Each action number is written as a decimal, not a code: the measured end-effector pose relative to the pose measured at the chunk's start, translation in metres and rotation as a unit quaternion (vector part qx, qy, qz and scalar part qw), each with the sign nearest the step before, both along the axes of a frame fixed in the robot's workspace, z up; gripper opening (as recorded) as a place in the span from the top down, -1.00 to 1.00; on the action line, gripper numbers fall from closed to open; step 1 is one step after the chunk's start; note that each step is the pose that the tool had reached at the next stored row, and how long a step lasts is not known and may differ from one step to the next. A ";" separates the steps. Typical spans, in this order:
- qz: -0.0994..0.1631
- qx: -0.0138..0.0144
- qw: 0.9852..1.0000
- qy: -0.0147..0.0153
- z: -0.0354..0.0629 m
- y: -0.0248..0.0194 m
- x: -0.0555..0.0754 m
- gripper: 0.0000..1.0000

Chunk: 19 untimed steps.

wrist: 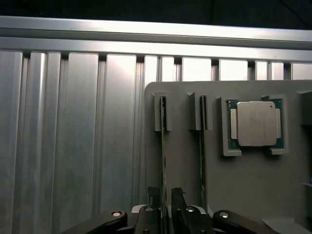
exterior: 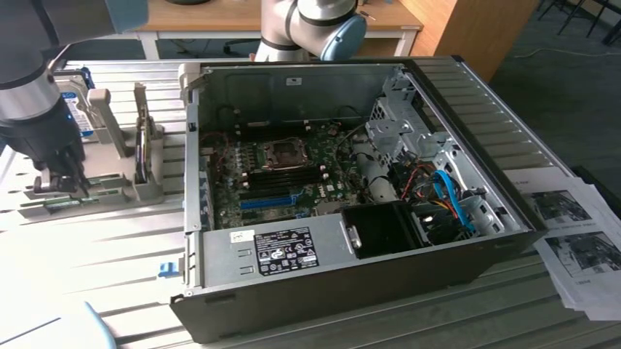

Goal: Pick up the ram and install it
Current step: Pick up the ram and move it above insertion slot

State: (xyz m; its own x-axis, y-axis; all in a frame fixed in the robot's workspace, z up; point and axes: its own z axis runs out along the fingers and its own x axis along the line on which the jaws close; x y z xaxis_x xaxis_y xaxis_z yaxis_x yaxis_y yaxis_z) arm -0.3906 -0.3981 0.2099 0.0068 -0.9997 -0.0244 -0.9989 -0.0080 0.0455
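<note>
Between the jaws stands the ram (wrist: 164, 156), a thin green stick set on its long edge in the grey holder (wrist: 184, 165). The jaws are spread apart, one off each flat face with a sliver of gap on either side, so they straddle the stick without pinching it. From the jaws it runs straight away to a small upright post of the holder that cradles its far end. I judge it to be very light and stiff along its length, but thin enough to crack or bow if twisted or levered sideways. The flat faces carry the chips and look smooth, so a loose pinch could let it slide. The sound place to take it seems to be across those two faces near the upper edge, squarely, clear of the contact edge sitting down in the holder. How far along its length the jaws stand I cannot tell. Just to one side of the jaws, a second stick (wrist: 202, 156) stands parallel in its own slot, close enough that a skewed grip might brush it. Further off on that same side a processor (wrist: 253, 123) lies flat in a recess of the holder. Past the holder's far edge lies the ribbed metal worktop (wrist: 73, 136). Well apart from the jaws, in the exterior view, sits the open computer case (exterior: 321, 291), its motherboard (exterior: 281, 167) exposed.
</note>
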 end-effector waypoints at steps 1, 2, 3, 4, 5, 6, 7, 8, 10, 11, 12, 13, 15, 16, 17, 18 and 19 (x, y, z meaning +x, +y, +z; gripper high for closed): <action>0.000 0.000 1.000 0.000 -0.0009 0.0000 0.000 0.55; 0.000 0.000 1.000 0.000 -0.0017 0.0000 0.000 0.55; 0.000 0.000 1.000 0.000 -0.0025 0.0000 0.000 0.55; 0.000 0.000 1.000 0.000 -0.0031 0.0000 0.000 0.55; 0.000 0.000 1.000 0.000 -0.0031 0.0000 0.000 0.55; 0.000 0.000 1.000 0.000 -0.0030 0.0000 0.000 0.55; 0.000 0.000 1.000 0.000 -0.0031 0.0000 0.000 0.55; 0.000 0.000 1.000 0.000 -0.0031 0.0000 0.000 0.55; 0.000 0.000 1.000 0.000 -0.0034 0.0001 0.001 0.55; 0.000 0.000 1.000 0.000 -0.0035 0.0002 0.001 0.55; 0.000 0.000 1.000 0.000 -0.0036 0.0003 0.001 0.55; 0.000 0.000 1.000 0.000 -0.0035 0.0003 0.001 0.55; 0.000 0.000 1.000 0.000 -0.0036 0.0003 0.001 0.55; 0.000 0.000 1.000 0.000 -0.0043 0.0004 0.001 0.55; 0.000 0.000 1.000 0.000 -0.0051 0.0004 0.001 0.55; 0.000 0.000 1.000 0.000 -0.0057 0.0003 0.001 0.55; 0.000 0.000 1.000 0.000 -0.0061 0.0003 0.001 0.55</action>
